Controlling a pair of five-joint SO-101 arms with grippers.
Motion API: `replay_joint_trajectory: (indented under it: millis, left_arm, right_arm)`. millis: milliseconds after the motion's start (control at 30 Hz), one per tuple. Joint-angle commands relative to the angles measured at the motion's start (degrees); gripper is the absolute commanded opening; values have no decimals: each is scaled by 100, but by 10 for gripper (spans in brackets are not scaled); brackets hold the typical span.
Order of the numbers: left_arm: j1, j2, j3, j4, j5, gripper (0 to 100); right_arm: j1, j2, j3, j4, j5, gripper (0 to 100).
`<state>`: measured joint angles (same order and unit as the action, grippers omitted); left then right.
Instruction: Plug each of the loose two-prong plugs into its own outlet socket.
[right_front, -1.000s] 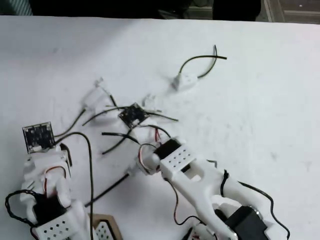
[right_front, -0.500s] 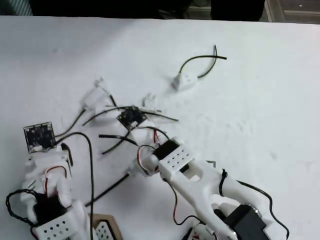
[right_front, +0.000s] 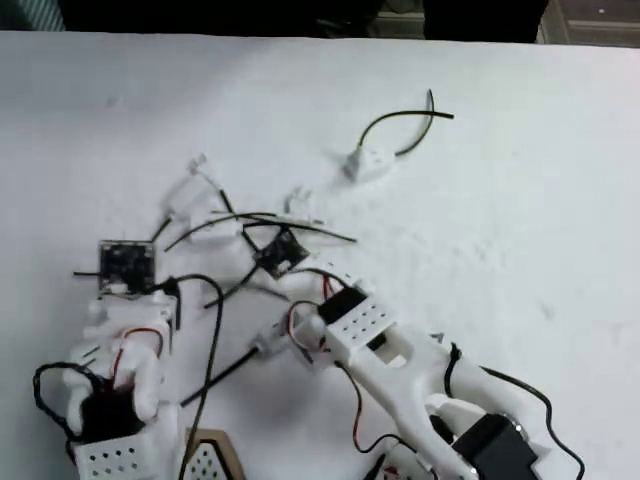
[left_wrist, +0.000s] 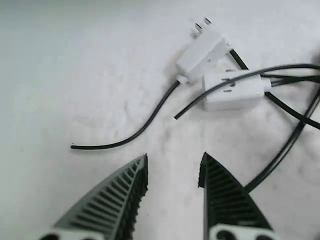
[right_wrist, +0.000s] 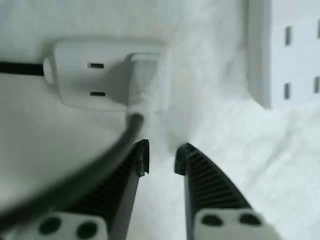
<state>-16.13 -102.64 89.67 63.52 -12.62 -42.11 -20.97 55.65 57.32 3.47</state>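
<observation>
Two grippers were unclenched, and neither held anything. The left gripper had its fingers spread over bare tabletop. A loose two-prong plug lay ahead of the fingertips and well apart from them, its long axis askew to the gripper's line and its prongs pointing away. A white block, apparently an outlet socket, lay just beside it. Seen from above, that plug sat left of the tabletop's middle, nearer the left arm, which looked better placed to take it. The right gripper, narrowly parted, hung just short of another plug that touched the end of a second outlet socket. Whether this plug was seated could not be told.
</observation>
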Motion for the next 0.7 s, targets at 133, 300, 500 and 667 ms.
replay_joint_trajectory:
  millis: [133,300,500,667]
  left_arm:
    - [145,-57,0,18,35,181]
    - [145,-57,18,18,35,181]
    - [145,-57,141,-18,0,181]
    - [145,-57,141,-18,0,181]
  right_arm:
    - [444,-382,-149,84,62,18]
    - [778,-919,-255,330,264,18]
    - [734,-1560,-448,831,334,18]
    - [303,-1657,-308,927,290,76]
